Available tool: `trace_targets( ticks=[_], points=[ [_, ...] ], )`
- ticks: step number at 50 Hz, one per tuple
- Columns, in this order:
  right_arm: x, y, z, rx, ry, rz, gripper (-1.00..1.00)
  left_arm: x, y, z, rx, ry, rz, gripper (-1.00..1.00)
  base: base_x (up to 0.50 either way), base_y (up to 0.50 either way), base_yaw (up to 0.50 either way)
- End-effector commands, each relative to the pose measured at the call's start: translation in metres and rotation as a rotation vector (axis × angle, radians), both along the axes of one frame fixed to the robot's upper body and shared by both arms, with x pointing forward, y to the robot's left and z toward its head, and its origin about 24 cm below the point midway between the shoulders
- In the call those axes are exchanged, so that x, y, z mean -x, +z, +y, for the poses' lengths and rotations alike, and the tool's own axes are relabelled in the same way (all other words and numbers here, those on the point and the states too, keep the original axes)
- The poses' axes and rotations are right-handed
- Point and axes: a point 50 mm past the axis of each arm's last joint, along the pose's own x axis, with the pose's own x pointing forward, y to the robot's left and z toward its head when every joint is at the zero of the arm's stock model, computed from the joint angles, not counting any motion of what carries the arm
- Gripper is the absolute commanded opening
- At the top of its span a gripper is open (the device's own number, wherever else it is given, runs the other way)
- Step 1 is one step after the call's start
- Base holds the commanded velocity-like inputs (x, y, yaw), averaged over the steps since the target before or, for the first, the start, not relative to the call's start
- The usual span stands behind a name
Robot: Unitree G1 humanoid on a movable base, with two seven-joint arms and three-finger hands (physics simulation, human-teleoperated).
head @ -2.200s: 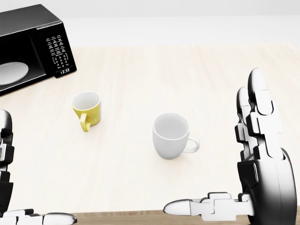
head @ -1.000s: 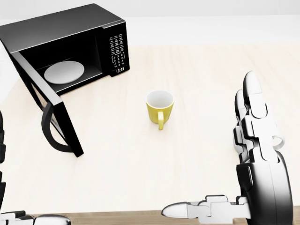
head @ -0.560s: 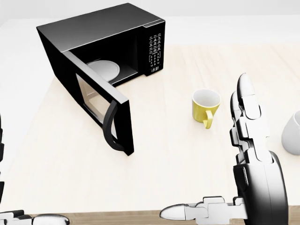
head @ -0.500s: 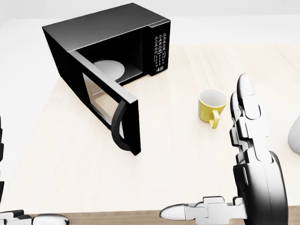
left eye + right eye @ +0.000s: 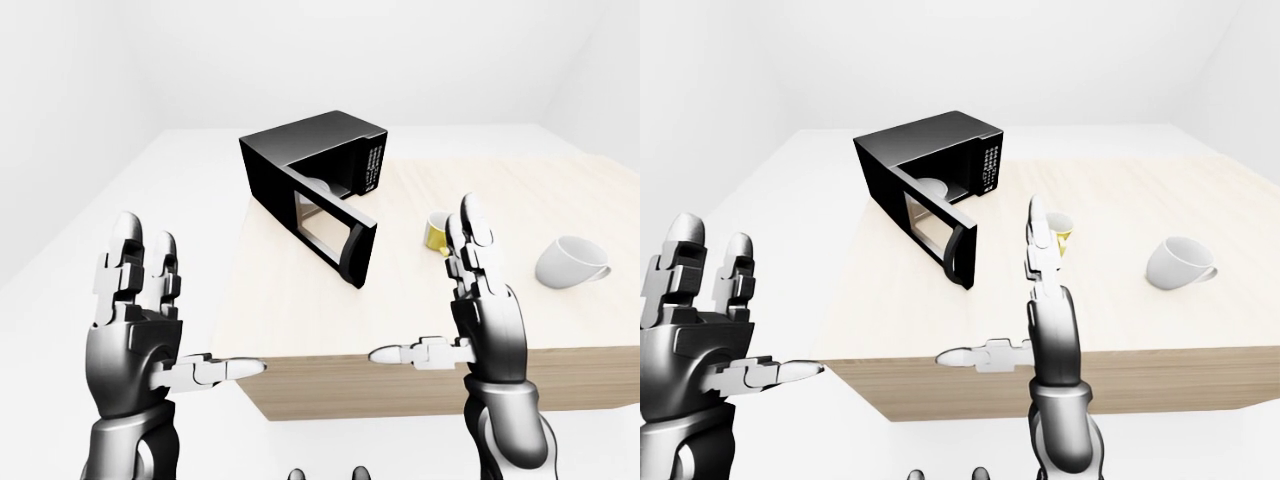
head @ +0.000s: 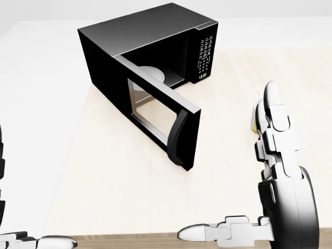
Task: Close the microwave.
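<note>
The black microwave (image 6: 150, 36) stands on the light wooden table (image 6: 114, 176) at the upper middle of the head view. Its door (image 6: 155, 111) hangs wide open towards me, with the curved handle (image 6: 181, 142) at its free end. A white plate (image 6: 151, 74) lies inside. My left hand (image 5: 175, 320) is open and raised off the table's left edge. My right hand (image 5: 450, 305) is open and raised to the right of the door, apart from it. Neither hand touches the microwave.
A yellow mug (image 5: 1061, 228) stands to the right of the microwave, partly hidden behind my right hand. A white mug (image 5: 1178, 262) lies further right. The table's near edge (image 5: 400, 385) runs just beyond both hands. White floor and walls surround the table.
The camera has swung left: the microwave slid from the head view's left edge to its middle, and both mugs slid off to the right. The hands keep their open pose.
</note>
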Motion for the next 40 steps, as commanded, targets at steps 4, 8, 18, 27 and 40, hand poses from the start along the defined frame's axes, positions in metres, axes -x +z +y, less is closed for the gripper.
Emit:
trace_targets(
  ticks=[4,8,18,27,40],
  points=[
    [-0.0019,-0.0028,0.0001,0.021,-0.018,0.009,1.0,-0.0002,-0.001,-0.0003,0.003,-0.002,0.005,1.0,0.0,0.0,0.0],
    [-0.0009,-0.0028,0.0008,0.041,-0.021,0.009,1.0,-0.0003,-0.0009,-0.0004,0.002,-0.007,0.004,1.0,0.0,0.18,0.0],
    [-0.0014,-0.004,0.0012,0.044,-0.021,0.015,1.0,-0.0004,-0.0013,-0.0011,0.003,-0.011,0.006,1.0,0.0,0.5,0.0],
    [-0.002,-0.0027,0.0001,0.021,-0.037,0.006,1.0,-0.0023,-0.0044,-0.0007,0.0,0.001,0.022,1.0,0.0,0.33,0.0],
    [-0.0023,-0.0024,-0.0006,0.029,-0.052,0.001,1.0,-0.0017,-0.0025,-0.0012,-0.002,-0.008,0.013,1.0,0.0,0.0,0.0]
  ],
)
